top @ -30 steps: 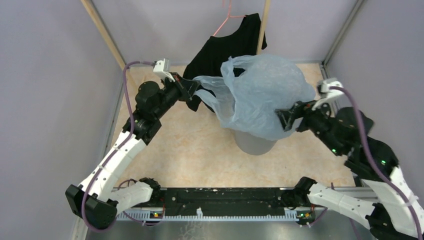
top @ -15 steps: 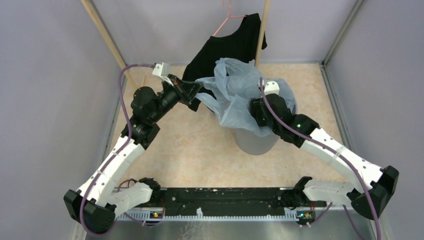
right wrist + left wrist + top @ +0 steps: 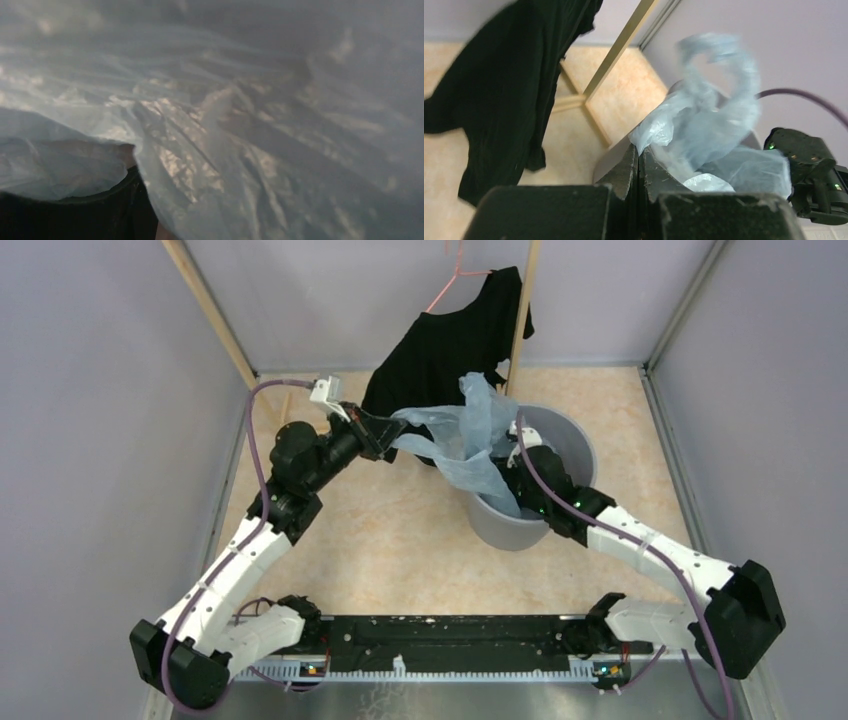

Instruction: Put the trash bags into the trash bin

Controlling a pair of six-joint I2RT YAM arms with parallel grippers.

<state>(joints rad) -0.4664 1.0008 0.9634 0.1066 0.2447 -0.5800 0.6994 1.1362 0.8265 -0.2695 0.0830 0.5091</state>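
The left gripper (image 3: 385, 432) pinches the left edge of the thin, wrinkly pale blue plastic bag (image 3: 455, 435), which drapes rightward into the round grey plastic bin (image 3: 500, 530). The right gripper (image 3: 515, 475) sits inside, film-covered; its opening cannot be told.

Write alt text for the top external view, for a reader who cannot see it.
A pale blue trash bag drapes over the rim of a grey trash bin; the left gripper pinches one end outside it, the right arm reaches inside under the film. A black shirt hangs behind.
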